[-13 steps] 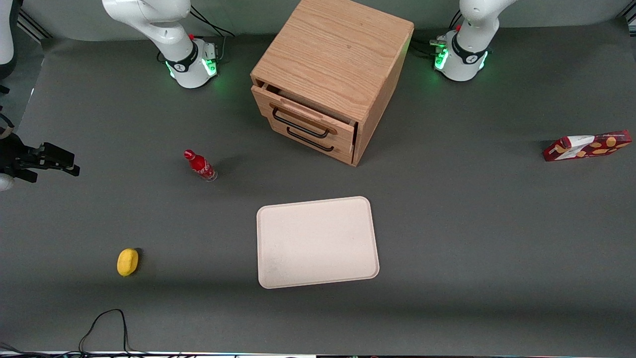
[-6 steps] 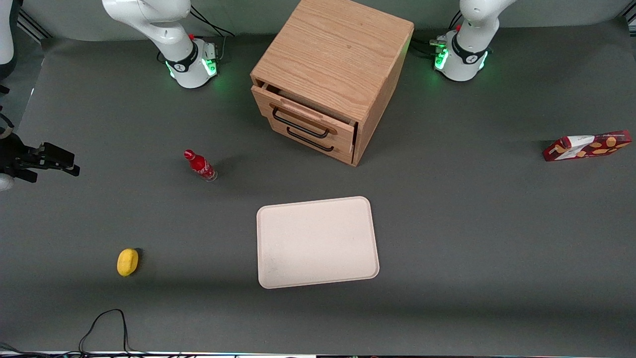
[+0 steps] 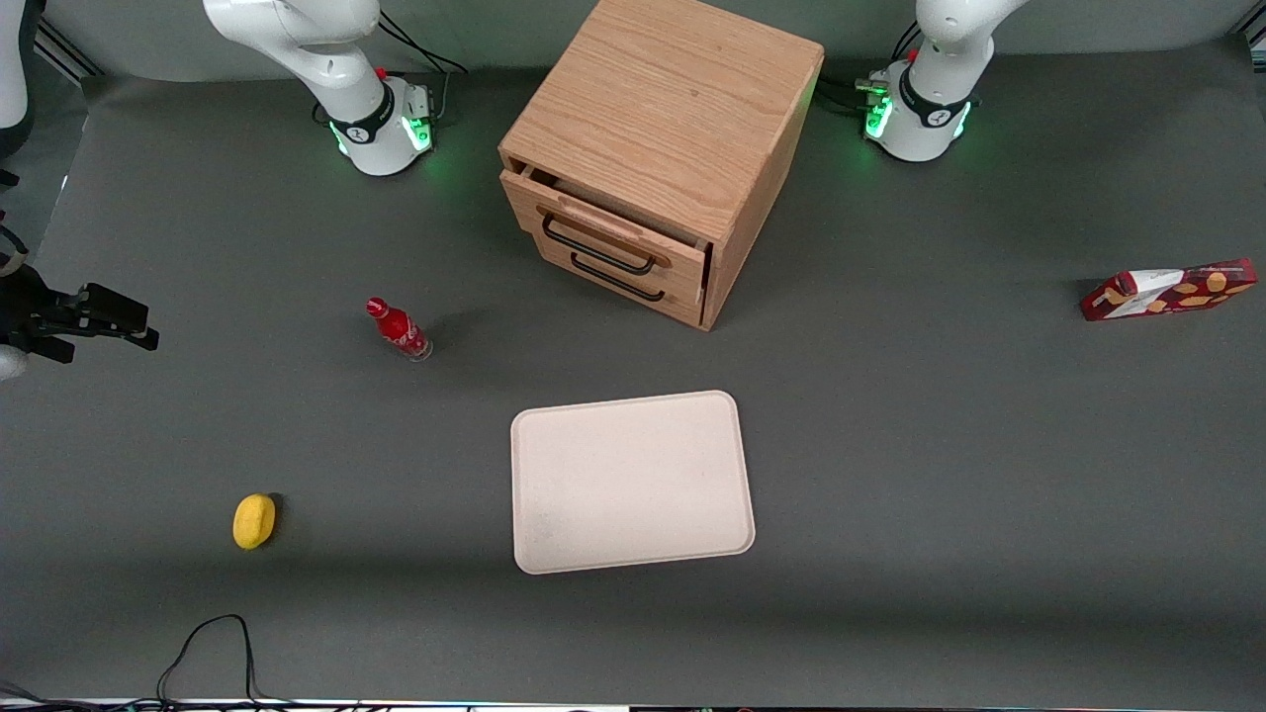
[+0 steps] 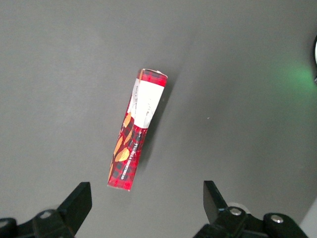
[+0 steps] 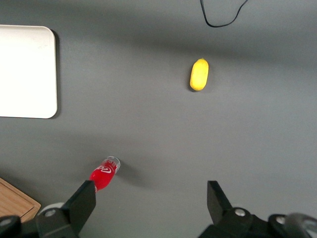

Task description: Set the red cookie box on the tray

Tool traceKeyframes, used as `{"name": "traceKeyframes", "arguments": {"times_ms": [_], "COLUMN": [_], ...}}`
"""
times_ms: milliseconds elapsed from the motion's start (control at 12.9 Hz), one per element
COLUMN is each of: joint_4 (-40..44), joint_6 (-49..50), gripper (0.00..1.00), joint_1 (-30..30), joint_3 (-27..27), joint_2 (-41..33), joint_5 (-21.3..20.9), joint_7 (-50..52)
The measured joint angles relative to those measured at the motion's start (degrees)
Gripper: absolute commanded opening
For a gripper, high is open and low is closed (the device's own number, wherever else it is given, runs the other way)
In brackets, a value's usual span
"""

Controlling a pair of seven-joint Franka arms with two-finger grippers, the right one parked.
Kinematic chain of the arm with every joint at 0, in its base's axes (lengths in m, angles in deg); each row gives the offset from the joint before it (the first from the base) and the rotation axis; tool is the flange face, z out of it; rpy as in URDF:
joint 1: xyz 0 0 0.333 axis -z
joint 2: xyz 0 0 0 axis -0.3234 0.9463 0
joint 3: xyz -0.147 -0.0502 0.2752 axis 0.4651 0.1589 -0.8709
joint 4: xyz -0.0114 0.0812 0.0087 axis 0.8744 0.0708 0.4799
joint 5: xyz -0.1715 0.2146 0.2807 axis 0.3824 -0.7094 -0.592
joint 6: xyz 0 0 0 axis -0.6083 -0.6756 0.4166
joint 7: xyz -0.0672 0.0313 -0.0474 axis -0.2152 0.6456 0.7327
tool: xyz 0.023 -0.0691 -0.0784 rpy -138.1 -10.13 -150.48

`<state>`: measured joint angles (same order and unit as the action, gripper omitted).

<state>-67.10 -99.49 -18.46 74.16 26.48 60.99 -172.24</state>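
Note:
The red cookie box (image 3: 1169, 290) lies flat on the grey table toward the working arm's end, with its white patch at one end. The left wrist view looks down on the red cookie box (image 4: 137, 129) from well above. My left gripper (image 4: 146, 204) hangs open high over the table, and the box's plain red end is near the gap between its fingers, untouched. The front view does not show the gripper. The beige tray (image 3: 631, 482) sits bare near the table's middle, nearer the front camera than the cabinet and far from the box.
A wooden drawer cabinet (image 3: 658, 148) stands at the table's back, its top drawer slightly ajar. A small red bottle (image 3: 398, 329) and a yellow lemon (image 3: 254, 520) lie toward the parked arm's end. A black cable (image 3: 203, 653) loops at the table's front edge.

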Motion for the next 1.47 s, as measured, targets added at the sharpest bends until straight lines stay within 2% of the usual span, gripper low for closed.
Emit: {"name": "traceKeyframes", "arguments": {"times_ms": [232,387,1006,1161,1316,1471], "joint_4": [-8.5,-12.1,-13.4,-13.4,-13.4,-13.4], "joint_6": [-11.4,-15.6,-27.0,-29.2,-30.3,-31.6], "gripper": [0.99,0.99,0.97,0.91,0.71,0.34], "joint_1": [-2.9,-4.2,-4.6,-4.6,-4.5,-4.3], "joint_3": [0.0,0.0,0.7,0.9,1.2,1.4], "joint_2": [0.1,0.4,9.3,11.1,12.0,12.8], "joint_5": [0.0,0.0,0.0,0.0,0.0,0.0], "joint_7": [-8.5,-11.9,-16.7,-17.1,-17.5,-17.6]}}
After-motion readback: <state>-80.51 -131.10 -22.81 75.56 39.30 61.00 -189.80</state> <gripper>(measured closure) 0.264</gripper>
